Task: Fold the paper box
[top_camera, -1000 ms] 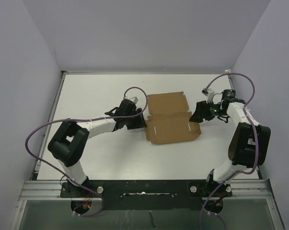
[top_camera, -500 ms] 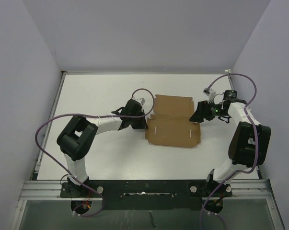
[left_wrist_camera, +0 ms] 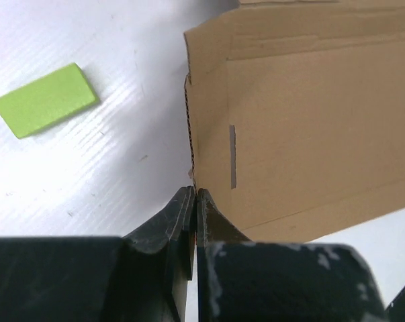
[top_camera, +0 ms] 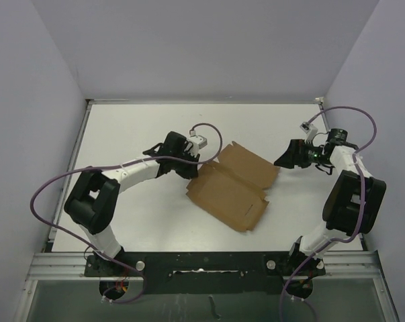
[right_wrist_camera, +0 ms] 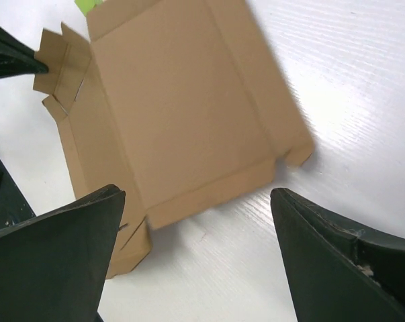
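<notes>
Operator: Rotated clockwise since the earlier frame, the paper box lay skewed mid-table. Grip status?

Technician: The left gripper pinched its corner; the right gripper stood wide, empty. Bracing the panel was advisable.

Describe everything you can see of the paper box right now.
The paper box is plain brown corrugated cardboard, die-cut, unfolded and open. Creases mark a main panel and a lid panel, with narrow side flaps, notched tabs and a short slit. It lies askew on the white table between the arms. The left gripper, jaws shut, appears to pinch its edge at one corner; nothing else is seen touching it.
</notes>
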{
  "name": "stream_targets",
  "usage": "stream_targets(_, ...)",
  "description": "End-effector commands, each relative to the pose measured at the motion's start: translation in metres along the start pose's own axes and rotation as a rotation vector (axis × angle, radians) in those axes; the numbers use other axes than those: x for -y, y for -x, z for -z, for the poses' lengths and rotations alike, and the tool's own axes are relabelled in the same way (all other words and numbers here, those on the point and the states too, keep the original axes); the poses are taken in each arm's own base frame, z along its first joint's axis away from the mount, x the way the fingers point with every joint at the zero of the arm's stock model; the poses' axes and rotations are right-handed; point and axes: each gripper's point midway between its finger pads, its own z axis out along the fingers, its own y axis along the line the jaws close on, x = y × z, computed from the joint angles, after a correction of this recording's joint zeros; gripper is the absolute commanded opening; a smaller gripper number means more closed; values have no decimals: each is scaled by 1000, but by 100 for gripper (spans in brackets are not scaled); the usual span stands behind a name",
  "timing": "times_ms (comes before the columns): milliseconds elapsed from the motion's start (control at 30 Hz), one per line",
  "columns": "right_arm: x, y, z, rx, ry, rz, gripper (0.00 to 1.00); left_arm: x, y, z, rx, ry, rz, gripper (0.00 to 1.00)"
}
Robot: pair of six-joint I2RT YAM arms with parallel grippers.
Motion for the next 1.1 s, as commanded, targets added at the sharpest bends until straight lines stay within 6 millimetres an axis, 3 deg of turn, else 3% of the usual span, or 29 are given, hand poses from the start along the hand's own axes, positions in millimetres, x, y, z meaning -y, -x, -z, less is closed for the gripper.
stream_targets(0, -1, 8, 5, 57, 31, -45, 95, 12, 10, 21, -65, -54, -122, 0)
stream_targets(133, -14, 0, -7, 74, 149, -164, 95, 13, -1, 21, -215, -68, -95, 0)
stream_targets(300, -13, -6, -13, 76, 142, -203, 94, 10, -4, 16, -272, -59, -90, 0)
stream_targets(567, -10, -4, -13, 79, 132, -190, 93, 0, 26, 14, -212, 36, -60, 28)
stream_targets(667, -11, -4, -12, 77, 131, -178, 93, -8, 42, 27, -115, 109, -53, 36)
stream_targets(767, -17, -1, -12, 72, 124, -130, 93, -11, 58, 54, 48, 151, -27, 39)
stream_targets(800, -20, 0, -12, 71, 126, -113, 93, -14, 66, 61, 129, 148, -3, 40)
stream_targets(933, -28, 1, -17, 53, 122, -52, 93, -31, 54, 78, 323, -22, 329, 41)
stream_targets(1033, -31, 1, -18, 46, 131, -48, 93, -29, 38, 82, 327, -239, 568, 41)
stream_targets(1067, -31, 1, -18, 46, 132, -49, 93, -25, 20, 75, 267, -250, 603, 43)
